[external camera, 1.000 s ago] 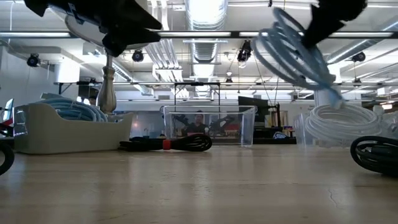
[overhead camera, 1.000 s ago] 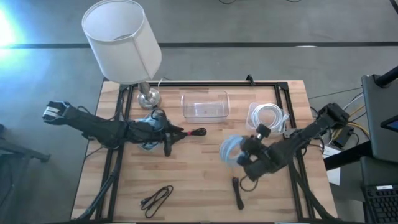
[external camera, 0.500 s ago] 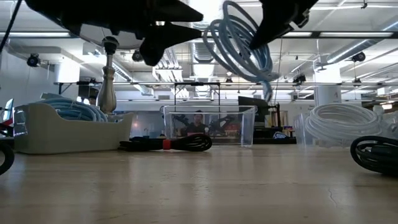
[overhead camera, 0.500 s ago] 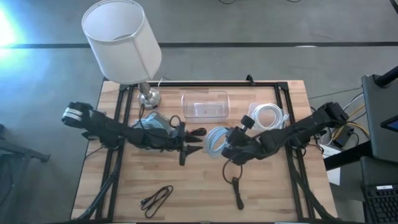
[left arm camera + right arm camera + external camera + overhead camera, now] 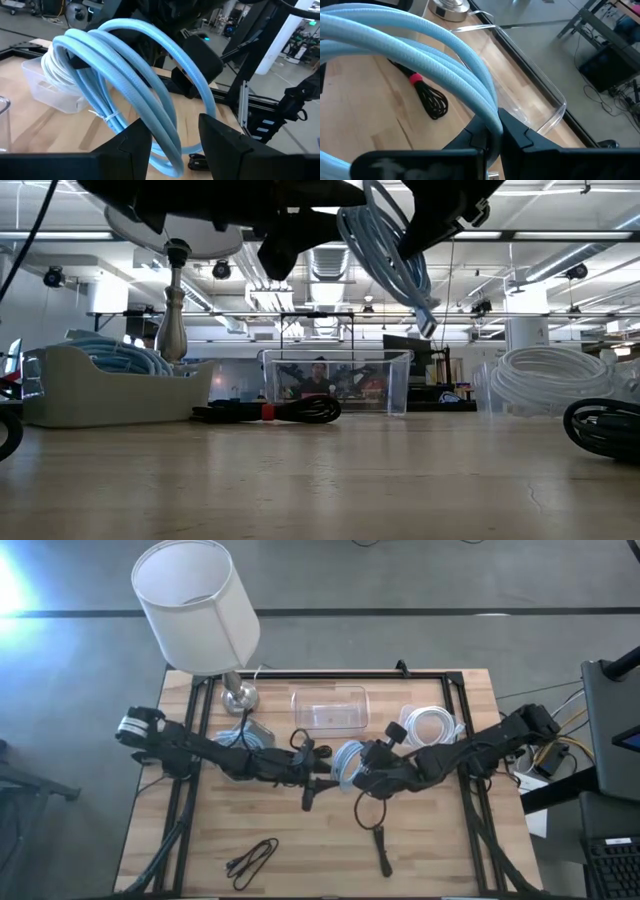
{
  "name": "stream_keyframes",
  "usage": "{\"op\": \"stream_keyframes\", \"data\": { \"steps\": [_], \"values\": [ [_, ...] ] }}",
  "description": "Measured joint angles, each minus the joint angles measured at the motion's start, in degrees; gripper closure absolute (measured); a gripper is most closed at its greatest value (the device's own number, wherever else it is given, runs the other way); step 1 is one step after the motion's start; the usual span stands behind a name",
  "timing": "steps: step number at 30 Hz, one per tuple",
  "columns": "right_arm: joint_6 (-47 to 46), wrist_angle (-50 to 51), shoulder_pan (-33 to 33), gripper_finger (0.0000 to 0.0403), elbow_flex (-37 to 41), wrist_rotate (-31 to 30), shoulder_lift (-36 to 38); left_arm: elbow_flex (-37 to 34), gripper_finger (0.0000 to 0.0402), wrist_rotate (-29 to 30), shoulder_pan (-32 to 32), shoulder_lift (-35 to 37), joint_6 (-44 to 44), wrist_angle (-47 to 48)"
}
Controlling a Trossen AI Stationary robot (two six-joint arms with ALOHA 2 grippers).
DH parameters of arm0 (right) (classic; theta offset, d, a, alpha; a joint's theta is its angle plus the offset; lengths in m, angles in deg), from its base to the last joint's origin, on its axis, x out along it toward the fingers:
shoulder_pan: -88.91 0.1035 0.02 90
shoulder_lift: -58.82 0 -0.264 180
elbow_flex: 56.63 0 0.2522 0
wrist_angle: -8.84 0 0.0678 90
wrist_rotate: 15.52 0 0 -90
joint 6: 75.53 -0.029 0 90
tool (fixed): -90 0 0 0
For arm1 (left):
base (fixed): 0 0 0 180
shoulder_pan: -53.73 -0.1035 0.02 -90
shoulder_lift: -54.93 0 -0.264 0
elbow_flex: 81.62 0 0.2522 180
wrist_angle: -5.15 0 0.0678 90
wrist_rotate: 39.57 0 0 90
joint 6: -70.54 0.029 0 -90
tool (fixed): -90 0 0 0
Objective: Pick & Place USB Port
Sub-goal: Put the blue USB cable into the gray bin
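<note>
High view showed right fingers (image 5: 352,766) pinching the blue cable coil (image 5: 344,764), left fingers (image 5: 318,778) spread beside; the handover could drop it

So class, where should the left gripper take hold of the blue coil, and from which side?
On the coil's free arc facing the left gripper, coming from that side. The right gripper pinches the opposite edge, and the bundled strands run together there, narrow enough for open fingers.

Both arms matte black, jointed tubular links. Left arm (image 5: 200,748) has a white band near its base; right arm (image 5: 470,752) a black cap near its wrist. Wrist fingers (image 5: 224,145) dark, blocky.
</note>
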Motion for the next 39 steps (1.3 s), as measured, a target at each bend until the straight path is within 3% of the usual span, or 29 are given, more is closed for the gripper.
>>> {"op": "stream_keyframes", "data": {
  "steps": [9,20,26,32,39],
  "values": [
    [-0.01,-1.38,-0.09,0.0383,0.01,-0.17,-0.02,0.23,0.0251,0.44,-0.77,0.07,0.22,0.87],
    [0.09,-1.85,-0.14,0.0341,0.02,4.52,-0.04,0.19,0.0383,0.44,-2.24,0.59,-1.56,6.94],
    [1.89,-1.63,-0.08,0.0309,0.02,7.90,-0.04,0.16,0.0372,0.95,-2.36,3.53,-2.74,13.20],
    [3.65,-2.14,-0.05,0.0275,0.02,7.98,-0.04,0.12,0.0380,7.19,-2.40,8.96,-3.40,25.45],
    [4.12,-1.96,-0.07,0.0244,0.02,7.35,-0.02,0.10,0.0379,7.55,-2.38,18.13,-5.57,37.96]
  ]
}}
